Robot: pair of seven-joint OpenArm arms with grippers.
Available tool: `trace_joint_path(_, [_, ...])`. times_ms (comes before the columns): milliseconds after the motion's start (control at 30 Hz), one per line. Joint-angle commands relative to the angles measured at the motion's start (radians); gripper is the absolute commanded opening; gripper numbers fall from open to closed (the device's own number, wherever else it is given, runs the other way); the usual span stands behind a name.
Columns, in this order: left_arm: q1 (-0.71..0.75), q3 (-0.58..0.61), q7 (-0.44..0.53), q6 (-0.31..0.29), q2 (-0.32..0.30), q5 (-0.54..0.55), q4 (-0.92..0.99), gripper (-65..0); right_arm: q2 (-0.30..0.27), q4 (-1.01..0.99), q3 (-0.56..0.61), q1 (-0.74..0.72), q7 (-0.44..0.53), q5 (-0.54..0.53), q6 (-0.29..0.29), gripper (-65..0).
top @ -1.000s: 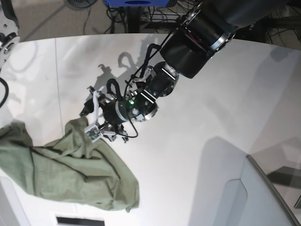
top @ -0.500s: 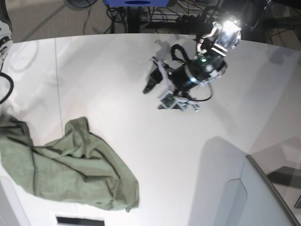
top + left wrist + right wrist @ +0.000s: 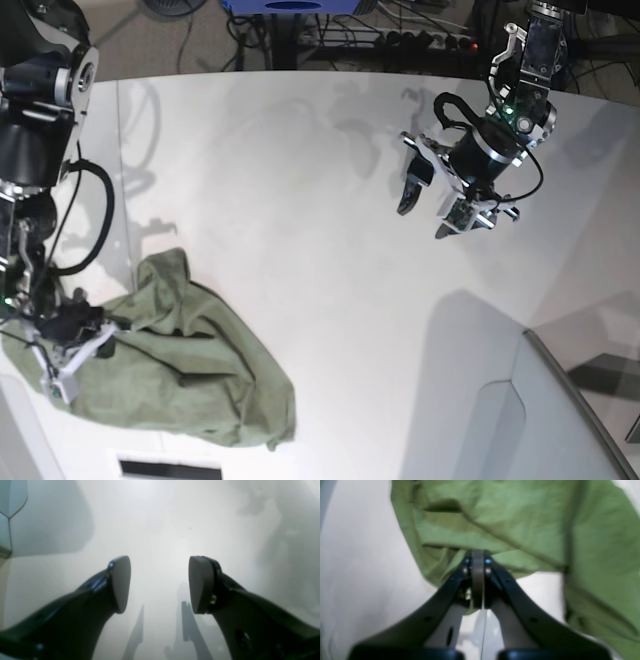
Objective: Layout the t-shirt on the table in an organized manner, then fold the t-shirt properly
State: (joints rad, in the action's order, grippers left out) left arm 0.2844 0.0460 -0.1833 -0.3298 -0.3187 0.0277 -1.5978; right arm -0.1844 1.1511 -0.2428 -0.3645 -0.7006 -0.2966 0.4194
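since earlier, left gripper (image 3: 427, 209) retreated far right, jaws apart, empty; right gripper (image 3: 478, 555) now moves shut and empty above the t-shirt (image 3: 170, 370), crumpled near-left on the table (image 3: 300, 180). layout unstarted.

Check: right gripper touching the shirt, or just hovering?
Just hovering. The right wrist view shows the right gripper with its jaws closed and nothing between their tips, the green shirt lying below them. The base view agrees: it hovers above the cloth's left part.

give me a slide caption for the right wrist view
Right gripper shut and empty above the crumpled green t-shirt over the white table.
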Motion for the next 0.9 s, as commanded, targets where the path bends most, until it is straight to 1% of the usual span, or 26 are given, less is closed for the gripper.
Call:
trace_joint_path(0, [0.002, -0.005, 0.023, 0.001, -0.007, 0.008, -0.02, -30.6, -0.013, -0.03, 0.004, -0.052, 0.022, -0.006, -0.003, -61.7])
trace_joint_path(100, [0.003, -0.005, 0.023, 0.001, -0.006, 0.008, -0.02, -30.6, -0.008, -0.182, 0.013, -0.104, 0.026, -0.008, 0.0, -65.0])
trace_joint_path(167, [0.005, -0.005, 0.023, 0.001, -0.006, 0.008, -0.017, -30.6, 0.012, -0.277, 0.013, -0.14, 0.057, -0.008, 0.002, -65.0])
trace_joint_path(267, [0.005, -0.005, 0.023, 0.001, -0.006, 0.008, -0.019, -30.6, 0.026, -0.392, 0.013, -0.169, 0.104, -0.006, 0.003, -65.0])
trace_joint_path(300, [0.005, -0.005, 0.023, 0.001, -0.006, 0.008, -0.02, -30.6, 0.039, -0.423, 0.015, -0.172, 0.115, -0.006, 0.003, -65.0])
trace_joint_path(367, [0.003, -0.005, 0.023, 0.001, -0.006, 0.008, -0.02, -30.6, 0.058, -0.454, 0.015, -0.176, 0.121, -0.005, 0.003, -65.0])
trace_joint_path(500, [0.003, -0.005, 0.024, 0.001, -0.006, 0.008, -0.02, -30.6, 0.076, -0.521, 0.015, -0.173, 0.134, -0.003, 0.003, -65.0])
trace_joint_path(633, [0.003, -0.005, 0.024, 0.001, -0.006, 0.008, -0.02, -30.6, 0.085, -0.567, 0.02, -0.147, 0.126, -0.003, 0.003, -65.0])
trace_joint_path(767, [0.002, -0.005, 0.024, 0.001, -0.007, 0.004, -0.02, -30.6, 0.125, -0.567, 0.159, -0.112, 0.126, -0.01, 0.003, -65.0])
trace_joint_path(867, [-0.003, -0.007, 0.024, 0.001, -0.007, 0.001, -0.02, -30.6, 0.182, -0.567, 0.237, -0.098, 0.126, -0.011, 0.003, -65.0])
